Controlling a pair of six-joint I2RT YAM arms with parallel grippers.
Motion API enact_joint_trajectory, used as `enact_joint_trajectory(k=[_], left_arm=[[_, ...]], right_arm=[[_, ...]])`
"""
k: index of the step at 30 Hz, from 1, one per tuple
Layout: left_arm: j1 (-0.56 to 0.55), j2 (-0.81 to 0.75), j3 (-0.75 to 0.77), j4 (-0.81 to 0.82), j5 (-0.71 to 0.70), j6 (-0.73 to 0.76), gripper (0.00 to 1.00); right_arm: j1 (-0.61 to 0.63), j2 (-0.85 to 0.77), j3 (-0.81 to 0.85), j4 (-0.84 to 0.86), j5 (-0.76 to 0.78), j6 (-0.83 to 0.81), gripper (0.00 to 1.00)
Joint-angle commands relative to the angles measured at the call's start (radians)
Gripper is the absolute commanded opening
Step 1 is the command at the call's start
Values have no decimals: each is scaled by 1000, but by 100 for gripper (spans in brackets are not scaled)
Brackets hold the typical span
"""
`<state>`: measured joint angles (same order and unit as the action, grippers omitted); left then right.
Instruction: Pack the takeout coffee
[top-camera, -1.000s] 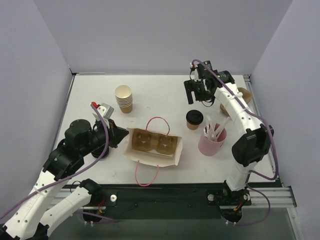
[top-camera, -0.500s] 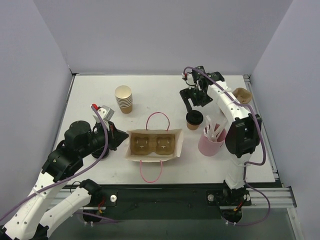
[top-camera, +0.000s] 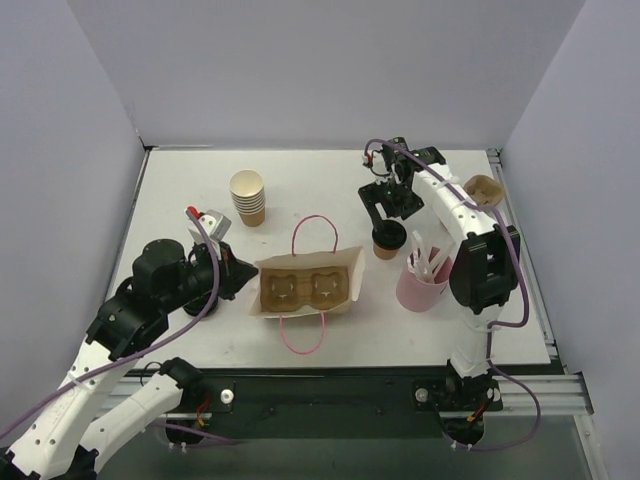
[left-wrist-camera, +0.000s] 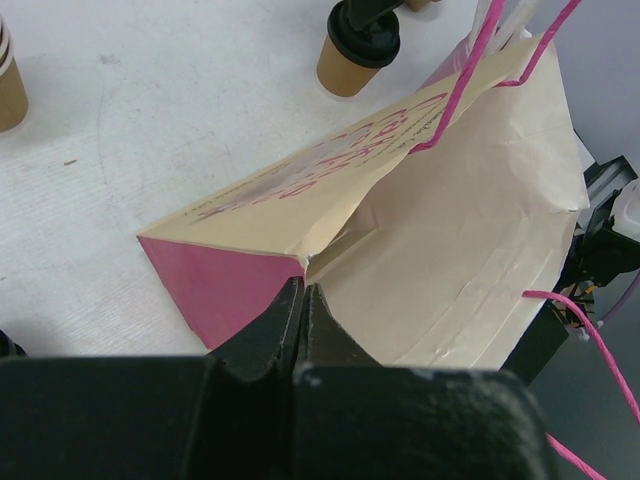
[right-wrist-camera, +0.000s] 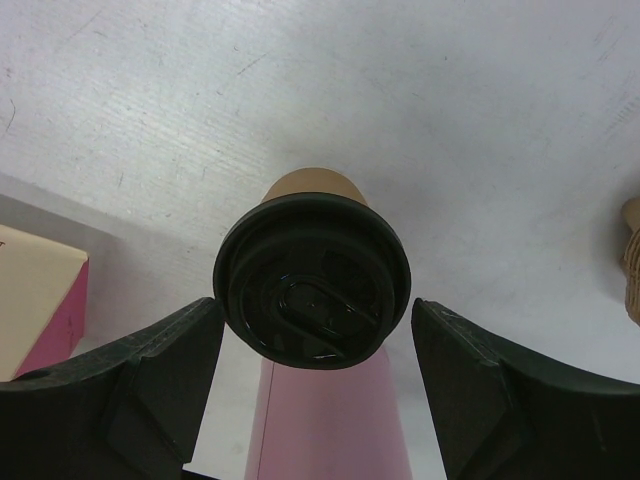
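Observation:
The takeout coffee (top-camera: 388, 240), a small tan cup with a black lid, stands right of the paper bag (top-camera: 345, 290). My right gripper (top-camera: 388, 214) hangs open over it. In the right wrist view the lid (right-wrist-camera: 312, 280) sits between the two fingers, with a gap on each side. My left gripper (top-camera: 243, 275) is shut on the bag's left edge. Seen from the left wrist, the fingertips (left-wrist-camera: 303, 292) pinch the paper fold of the bag (left-wrist-camera: 450, 250), and the coffee (left-wrist-camera: 352, 50) shows beyond it. The bag's mouth faces up, with a brown two-well cup carrier (top-camera: 305, 287) inside.
A stack of lidless tan cups (top-camera: 248, 197) stands at the back left. A pink cup with white straws (top-camera: 424, 280) is just in front of and right of the coffee. A brown paper item (top-camera: 484, 190) lies near the table's right edge. One pink bag handle arches at the back, the other trails forward.
My right gripper has moved down until it straddles the coffee's lid. The bag has turned slightly in my left gripper's hold.

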<state>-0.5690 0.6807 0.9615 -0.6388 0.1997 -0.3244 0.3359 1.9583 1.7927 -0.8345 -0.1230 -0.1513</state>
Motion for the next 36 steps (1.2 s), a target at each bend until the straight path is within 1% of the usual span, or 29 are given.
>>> enact_joint_trajectory(k=[1,7,18,28,36], left_arm=[[-2,10,29,42,20,15,0],[-2,17,40,34,17,24,0],[-2,10,36,27,6,18,0],[-2,16,33,34,3,21,0],[-2,22,34,42,6,21,0]], right_arm=[[2,17,-6,-40,-4,-2,77],[2,36,-15,-40,20,1,76],[0,41,-33,-38,-3,15,74],[-20,13,63,-55,-12,39,76],[-23,5,16,-60,-17,27,76]])
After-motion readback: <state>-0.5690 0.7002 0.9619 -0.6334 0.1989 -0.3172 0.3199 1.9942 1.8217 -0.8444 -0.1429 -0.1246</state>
